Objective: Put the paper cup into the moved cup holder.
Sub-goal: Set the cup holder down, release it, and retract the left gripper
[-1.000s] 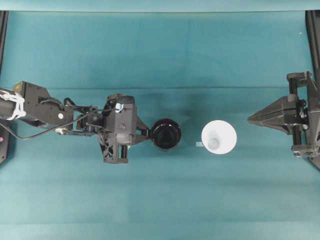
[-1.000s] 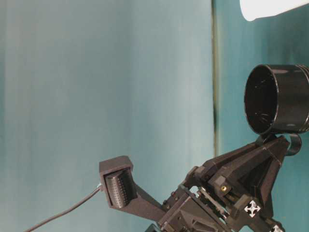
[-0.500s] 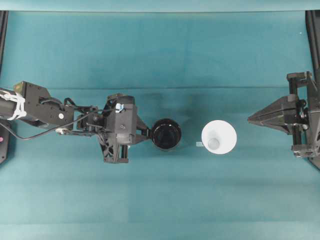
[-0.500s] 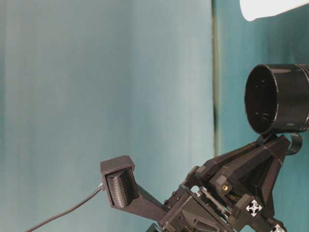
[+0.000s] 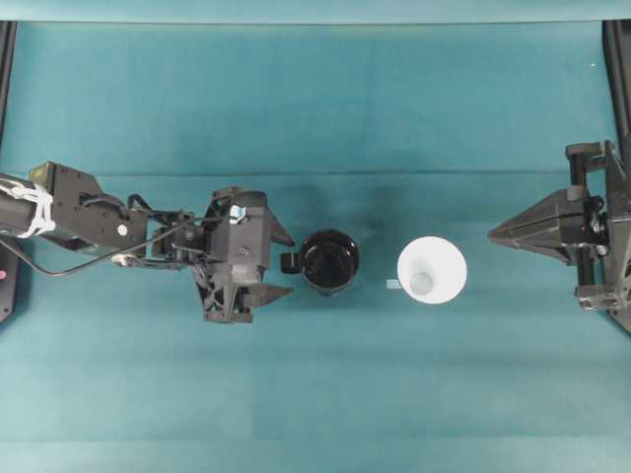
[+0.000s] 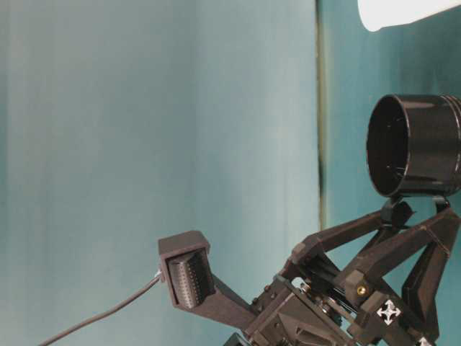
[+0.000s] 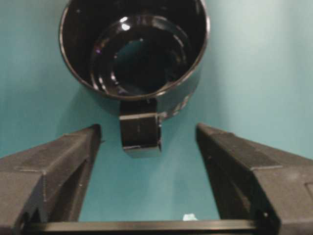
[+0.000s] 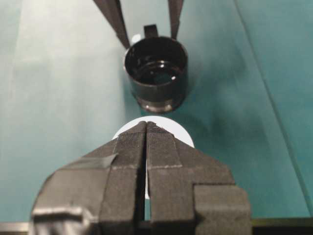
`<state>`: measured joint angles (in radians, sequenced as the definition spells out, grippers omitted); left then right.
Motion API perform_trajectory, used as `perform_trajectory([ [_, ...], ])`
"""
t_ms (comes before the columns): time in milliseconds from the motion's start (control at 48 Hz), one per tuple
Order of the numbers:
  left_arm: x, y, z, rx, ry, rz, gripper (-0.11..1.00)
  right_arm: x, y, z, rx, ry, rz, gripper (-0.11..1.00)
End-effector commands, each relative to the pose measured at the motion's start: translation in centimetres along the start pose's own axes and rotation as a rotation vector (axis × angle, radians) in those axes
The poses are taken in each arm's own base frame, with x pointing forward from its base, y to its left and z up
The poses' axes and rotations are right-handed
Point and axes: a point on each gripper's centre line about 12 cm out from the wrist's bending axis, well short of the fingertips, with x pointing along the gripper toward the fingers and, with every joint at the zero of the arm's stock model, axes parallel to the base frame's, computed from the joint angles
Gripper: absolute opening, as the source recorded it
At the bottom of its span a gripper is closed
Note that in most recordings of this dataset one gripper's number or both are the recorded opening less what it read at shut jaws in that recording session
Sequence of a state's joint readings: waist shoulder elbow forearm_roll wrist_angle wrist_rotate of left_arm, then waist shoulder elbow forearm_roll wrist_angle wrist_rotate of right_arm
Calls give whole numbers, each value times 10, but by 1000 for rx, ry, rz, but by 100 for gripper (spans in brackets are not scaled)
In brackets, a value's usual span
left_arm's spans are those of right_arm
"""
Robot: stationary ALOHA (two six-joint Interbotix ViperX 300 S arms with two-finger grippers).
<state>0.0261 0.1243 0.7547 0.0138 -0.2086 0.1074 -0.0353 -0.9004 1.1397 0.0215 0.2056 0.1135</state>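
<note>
1. A teal table point(image 5: 315, 108) is spread beneath everything, and both arms are reached in from its opposite ends
2. The left gripper point(image 5: 280, 264) is seen with its jaws spread wide apart, one to each side of the holder's handle; nothing is clamped, and a clear gap is shown on either side in the left wrist view
3. The right gripper point(image 5: 493, 235) is held back near the right edge, well apart from the cups, its jaws pressed together on nothing
4. The paper cup point(image 5: 431, 271) is stood upright, mouth up, between the holder and the right gripper, near the holder but not touching it
5. The cup holder point(image 5: 329, 262) is set upright near the table's middle, its stubby handle point(image 7: 140, 133) pointed toward the left gripper
</note>
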Motion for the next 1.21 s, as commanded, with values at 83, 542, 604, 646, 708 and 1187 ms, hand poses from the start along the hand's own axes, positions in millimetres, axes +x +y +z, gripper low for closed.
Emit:
perform_trajectory([
  [83,-1,0,5,2,-18,0,80,0,1,8,13,-17,1,2],
  [542,-11,0,3,-2,-20,1,80,2,1,6,13,-8,0,2],
  [604,-13,0,2,-1,-18,0,80,2,1,6,13,-6,0,2],
  [646,-14,-1,1,-1,-15,0,80,2,1,6,12,-8,1,2],
  [708,-16,-1,0,-5,-17,0,80,2,1,6,13,-8,0,2],
  [1187,-75,0,5,-47,-66,7,80,3,-1,4,16,10,-8,2],
])
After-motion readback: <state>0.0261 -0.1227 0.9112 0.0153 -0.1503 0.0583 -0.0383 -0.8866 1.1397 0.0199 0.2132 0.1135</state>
